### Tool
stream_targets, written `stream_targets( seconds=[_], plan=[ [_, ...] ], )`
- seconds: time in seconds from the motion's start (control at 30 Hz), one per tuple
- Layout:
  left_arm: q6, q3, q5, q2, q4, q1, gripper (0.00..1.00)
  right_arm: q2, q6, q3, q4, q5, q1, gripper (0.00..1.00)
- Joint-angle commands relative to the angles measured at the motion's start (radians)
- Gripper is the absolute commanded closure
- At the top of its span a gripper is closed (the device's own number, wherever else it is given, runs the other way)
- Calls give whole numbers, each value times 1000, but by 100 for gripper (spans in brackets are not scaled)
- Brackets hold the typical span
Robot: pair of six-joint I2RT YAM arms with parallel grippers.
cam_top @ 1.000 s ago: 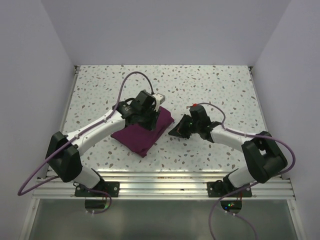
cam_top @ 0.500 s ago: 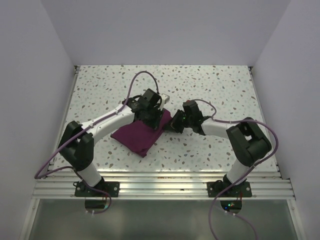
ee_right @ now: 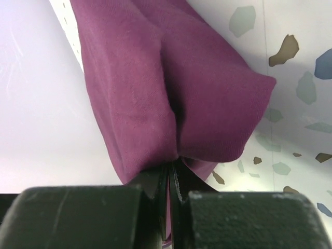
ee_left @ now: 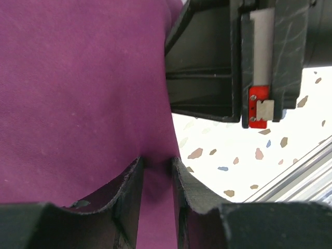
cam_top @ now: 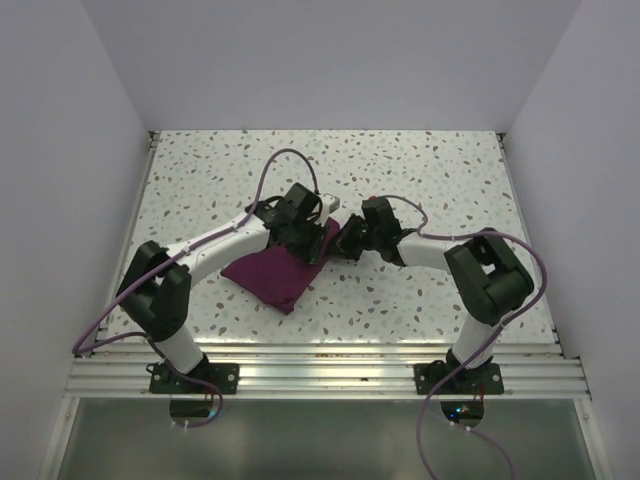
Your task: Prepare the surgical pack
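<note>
— What has moved?
— The right gripper (cam_top: pixel 349 241) has slid in to the maroon cloth (cam_top: pixel 268 274), which lies on the table (cam_top: pixel 430 175).
— Grips?
— Neither pinches it: the right shut tight, the left gripper (ee_left: pixel 155 170) narrowly parted.

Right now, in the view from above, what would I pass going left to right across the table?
The left arm's elbow → maroon bundle → right claw, pressing against the bundle's right corner → right arm's elbow. The left claw sits over the bundle, so it is left out.
</note>
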Motion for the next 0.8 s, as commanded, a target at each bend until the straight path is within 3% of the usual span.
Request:
stream_targets(
  seconds=[0.0, 0.17, 0.3, 0.47, 0.67, 0.77],
  plan=[
    [-4, -49, 37, -14, 41, 5, 68, 18, 9, 46, 28, 26, -5, 100],
    [-15, -140, 55, -50, 78, 6, 69, 5, -103, 80, -160, 33, -38, 100],
    [-26, -151, 53, -108, 61, 6, 69, -81, -305, 138, -384, 23, -66, 100],
    [-52, -149, 73, -232, 34, 6, 64, -144, -468, 258, -566, -101, -112, 100],
    [-86, -275, 144, -298, 86, 6, 64, 19, -383, 399, -398, -341, -104, 100],
    [-95, -348, 164, -312, 103, 6, 64, 92, -323, 424, -292, -385, -98, 100]
  ],
)
